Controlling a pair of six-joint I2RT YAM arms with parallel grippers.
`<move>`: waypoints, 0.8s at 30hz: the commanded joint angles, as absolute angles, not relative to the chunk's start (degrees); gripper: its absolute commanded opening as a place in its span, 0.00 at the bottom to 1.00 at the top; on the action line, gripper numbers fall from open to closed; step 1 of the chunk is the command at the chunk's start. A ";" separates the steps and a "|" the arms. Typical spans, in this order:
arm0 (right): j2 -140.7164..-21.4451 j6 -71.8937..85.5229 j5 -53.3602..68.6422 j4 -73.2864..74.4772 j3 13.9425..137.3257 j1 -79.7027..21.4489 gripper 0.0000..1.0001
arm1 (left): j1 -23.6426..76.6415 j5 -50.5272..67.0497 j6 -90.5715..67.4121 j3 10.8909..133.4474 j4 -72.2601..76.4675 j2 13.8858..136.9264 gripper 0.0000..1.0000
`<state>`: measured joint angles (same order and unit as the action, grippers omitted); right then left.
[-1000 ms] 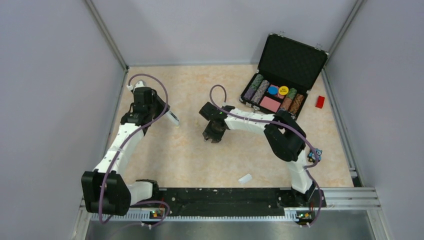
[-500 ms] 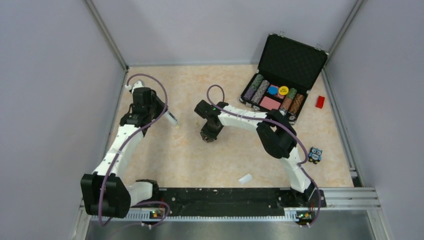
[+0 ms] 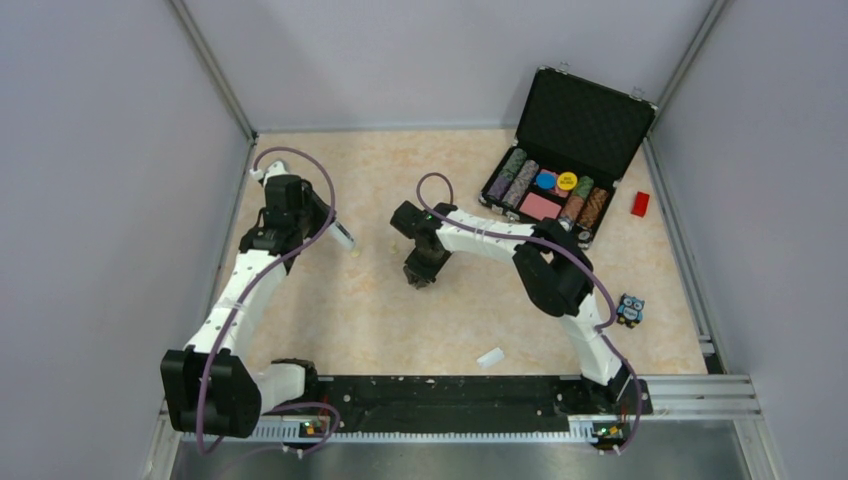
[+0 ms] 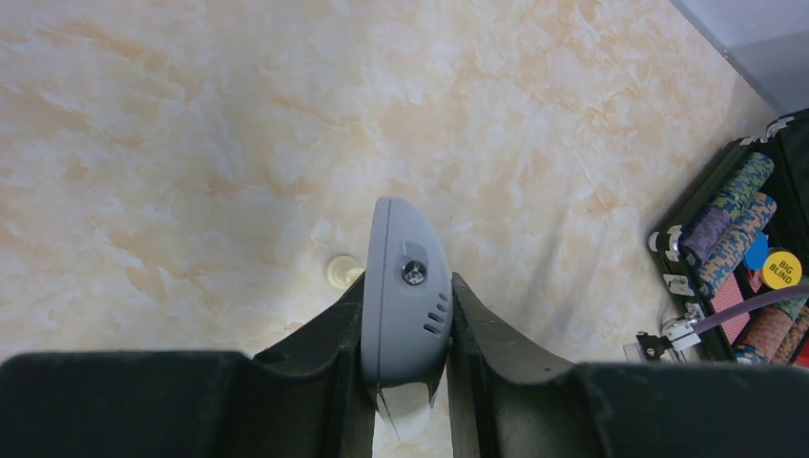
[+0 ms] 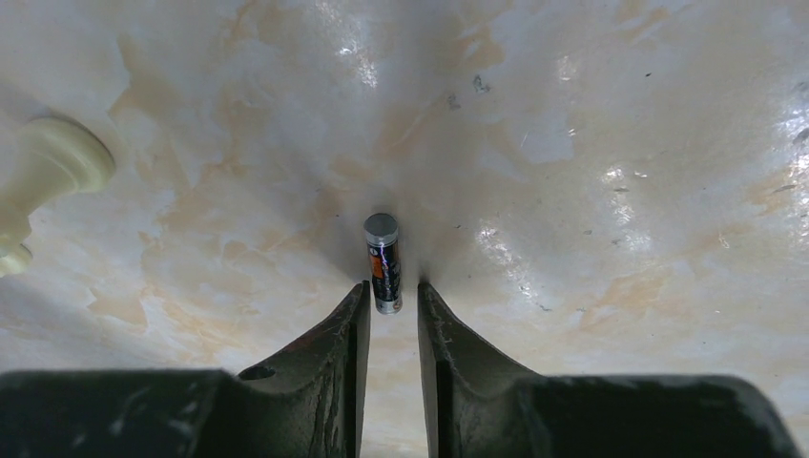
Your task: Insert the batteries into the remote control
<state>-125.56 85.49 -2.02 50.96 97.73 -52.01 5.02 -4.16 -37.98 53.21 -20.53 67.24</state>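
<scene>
My left gripper is shut on the remote control, gripping its grey-white rounded end edge-on above the table. In the top view the remote sticks out to the right of the left gripper. My right gripper points down at the table, its jaws a narrow gap apart. One battery, dark with a metallic far end, lies flat on the table with its near end between the fingertips. There is a gap on its right side. In the top view the right gripper hides it. The second battery is out of view.
A cream peg lies left of the right gripper; another lies below the remote. A small white cover piece is near the front rail. An open black poker chip case, a red block and an owl toy are on the right.
My right arm swung its elbow left, uncovering the owl toy, and its gripper shifted slightly left and settled low over the table. The left gripper with the remote barely moved.
</scene>
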 commanded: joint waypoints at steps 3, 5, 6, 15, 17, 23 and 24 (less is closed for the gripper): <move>-126.44 83.89 -3.96 52.10 95.62 -51.25 0.25 | 5.27 -1.42 -38.67 52.57 -15.93 66.70 0.00; -126.45 83.81 -3.96 51.72 95.25 -51.12 0.23 | 5.27 -1.11 -38.78 52.55 -15.76 66.77 0.00; -126.52 83.70 -4.03 51.64 95.19 -51.15 0.17 | 5.27 -1.04 -38.83 52.56 -15.75 66.75 0.00; -124.65 79.34 -6.80 49.34 94.42 -50.25 0.02 | 5.27 2.82 -38.45 52.27 -14.54 67.27 0.00; -122.48 76.96 -7.41 46.58 93.00 -49.55 0.02 | 5.27 5.79 -38.35 51.70 -13.28 67.38 0.00; -111.45 62.60 -0.72 28.98 82.88 -43.57 0.02 | 5.36 24.06 -39.55 48.93 -3.14 69.15 0.00; -109.73 59.23 -0.38 28.35 81.89 -42.57 0.01 | 5.36 26.65 -40.46 48.72 -1.81 69.77 0.00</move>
